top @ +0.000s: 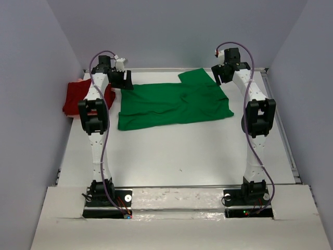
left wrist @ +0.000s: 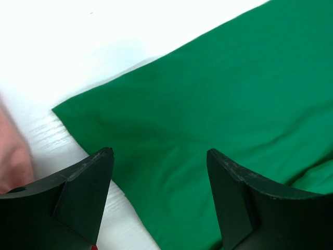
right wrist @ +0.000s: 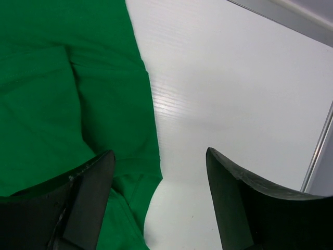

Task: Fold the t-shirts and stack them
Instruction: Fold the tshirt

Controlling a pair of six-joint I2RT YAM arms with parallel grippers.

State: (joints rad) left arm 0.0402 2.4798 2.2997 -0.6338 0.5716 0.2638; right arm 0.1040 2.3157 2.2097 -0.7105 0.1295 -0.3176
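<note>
A bright green t-shirt [top: 171, 102] lies spread flat on the white table [top: 171, 151] toward the back. A dark red t-shirt [top: 78, 98] lies folded at the far left edge, with a bit of pale pink cloth [top: 79, 82] behind it. My left gripper [top: 122, 79] is open above the green shirt's back left corner [left wrist: 218, 104], with pink cloth [left wrist: 13, 151] at its left. My right gripper [top: 221, 74] is open above the shirt's back right edge [right wrist: 67, 104]. Both are empty.
Grey walls close in the table on the left, back and right. A metal rail [top: 281, 130] runs along the table's right edge. The arm bases [top: 177, 200] sit at the near edge.
</note>
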